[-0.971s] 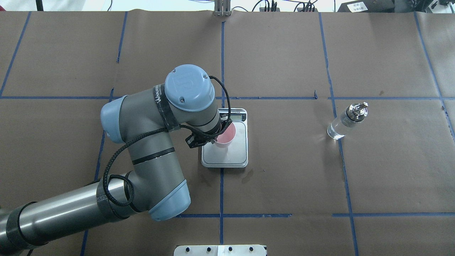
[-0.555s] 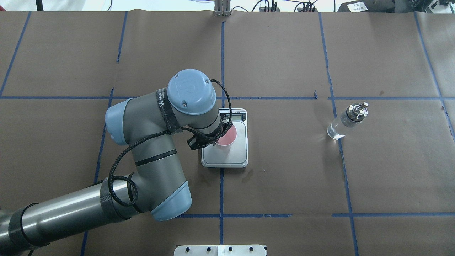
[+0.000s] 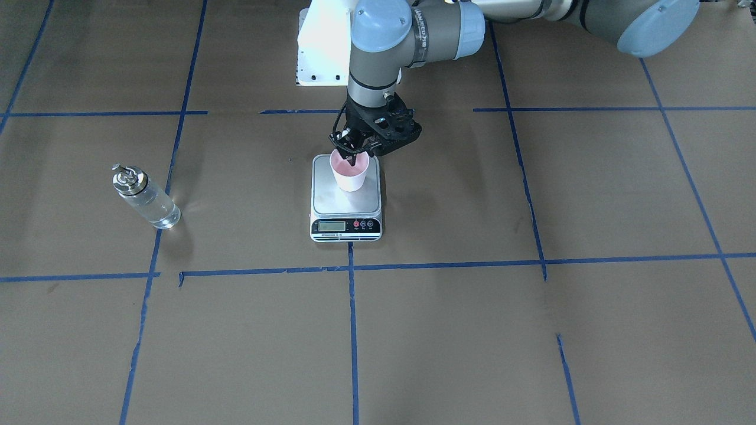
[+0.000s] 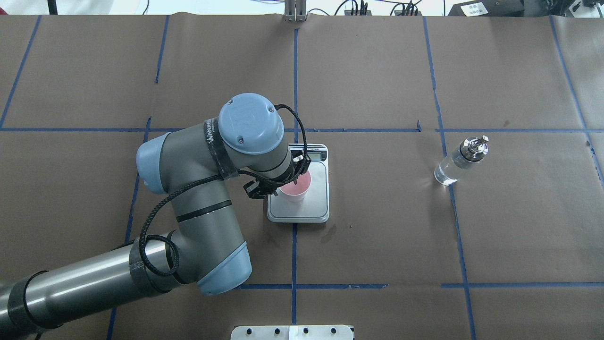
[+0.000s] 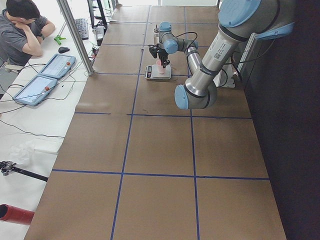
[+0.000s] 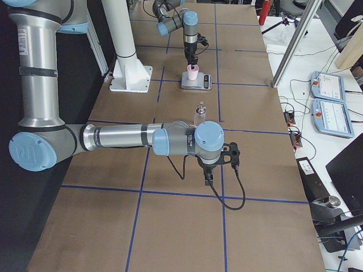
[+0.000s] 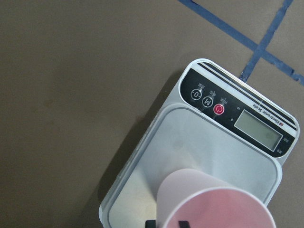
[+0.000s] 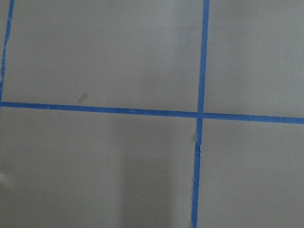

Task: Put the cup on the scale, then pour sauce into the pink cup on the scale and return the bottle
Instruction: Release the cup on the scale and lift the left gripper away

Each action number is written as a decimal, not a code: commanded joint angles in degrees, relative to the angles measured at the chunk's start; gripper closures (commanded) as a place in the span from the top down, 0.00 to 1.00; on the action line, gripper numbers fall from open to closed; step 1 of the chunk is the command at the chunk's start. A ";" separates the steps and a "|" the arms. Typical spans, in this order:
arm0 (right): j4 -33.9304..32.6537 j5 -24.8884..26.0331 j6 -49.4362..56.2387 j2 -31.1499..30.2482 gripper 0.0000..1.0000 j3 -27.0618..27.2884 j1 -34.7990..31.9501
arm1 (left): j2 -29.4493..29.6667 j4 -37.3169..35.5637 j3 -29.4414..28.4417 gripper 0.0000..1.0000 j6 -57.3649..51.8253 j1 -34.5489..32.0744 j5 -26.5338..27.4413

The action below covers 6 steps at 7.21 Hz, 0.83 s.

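My left hand (image 3: 352, 156) is releasing the cup (image 3: 351, 176) on the scale (image 3: 329, 202) (base looks seated); next I must lift straight up

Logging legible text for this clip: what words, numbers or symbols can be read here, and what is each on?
"Electronic Scale": beside the display on the scale.
"M": middle round button; its neighbours show only symbols.
Display: blank, no digits.
"WANJ...": black band on the left arm, rest unclear.
White label on the far equipment: too small to read.
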State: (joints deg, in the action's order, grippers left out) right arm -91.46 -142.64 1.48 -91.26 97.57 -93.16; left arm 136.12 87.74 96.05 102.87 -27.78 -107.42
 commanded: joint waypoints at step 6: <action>-0.56 1.31 -29.80 -4.00 1.00 23.22 7.70 | -1.03 -10.13 15.74 1.00 -14.15 -12.96 -7.87</action>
State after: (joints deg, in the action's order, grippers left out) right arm -92.10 -142.17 -20.44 -93.69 114.12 -89.07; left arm 135.23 78.80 110.48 92.90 -36.16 -112.21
